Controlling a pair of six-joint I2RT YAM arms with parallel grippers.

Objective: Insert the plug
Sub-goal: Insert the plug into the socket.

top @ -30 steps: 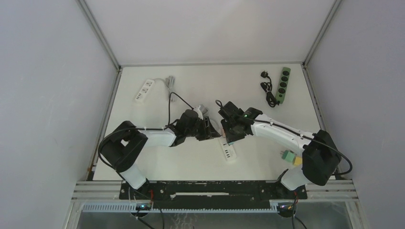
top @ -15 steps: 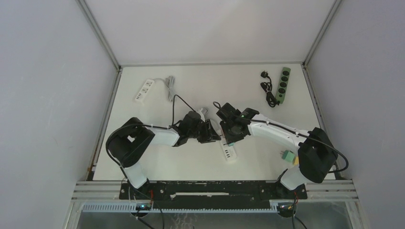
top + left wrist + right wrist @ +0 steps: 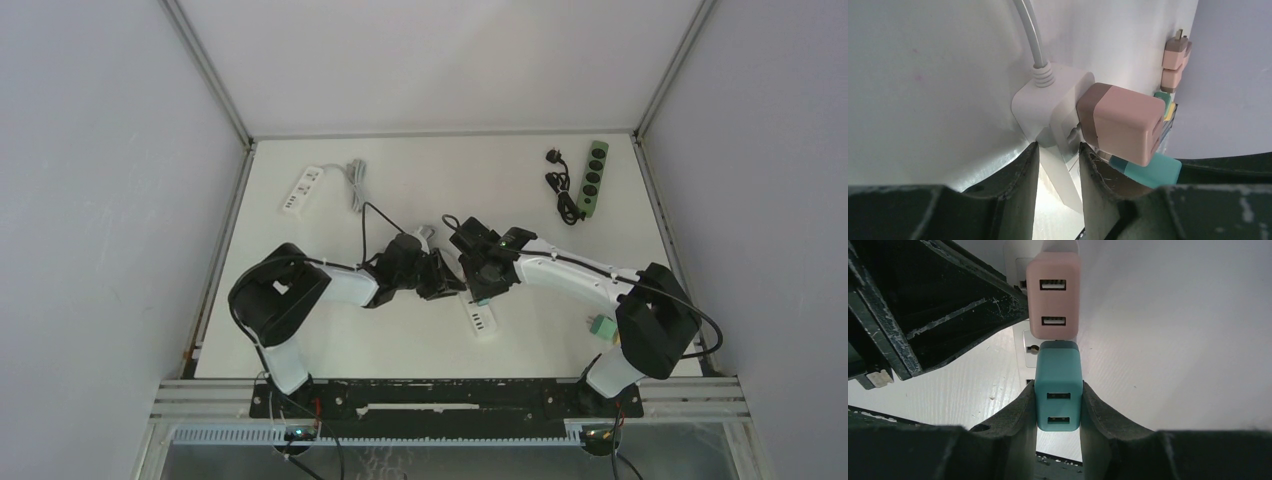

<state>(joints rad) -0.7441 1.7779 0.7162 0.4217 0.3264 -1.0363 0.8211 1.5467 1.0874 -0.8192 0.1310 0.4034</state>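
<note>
White table (image 3: 420, 170), walled on 3 sides.

2 arms reach in from the near edge and meet at table centre: left arm (image 3: 330, 285), right arm (image 3: 580, 275).

Far right: green power strip (image 3: 594, 178), flat on the table, with its black cord (image 3: 562, 185) bunched just beside it.

Far left: spare white strip (image 3: 300, 188), flat, well apart from both arms.

Centre: white power strip (image 3: 1048, 100), flat, with its cable leaving the far end. Both hands are at this strip.

Left hand (image 3: 1058, 150): fingers set narrow, 1 on each side of the strip's body near the cable end. Cannot tell whether the pads press the sides or stand just off them.

Right hand (image 3: 1058, 390): pinching the teal charger (image 3: 1058, 400) by its 2 side faces, USB ports facing the wrist camera.

Pink charger (image 3: 1053, 292): sits on the strip at the cable end, 2 USB ports showing.

Teal charger: over the strip at the next place along, just beside the pink charger, their faces touching or nearly so. The left wrist view shows it tilted under the pink one. Whether its pins are in the socket cannot be told.

Small green block (image 3: 602, 326): on the table beside the right arm's base.
</note>
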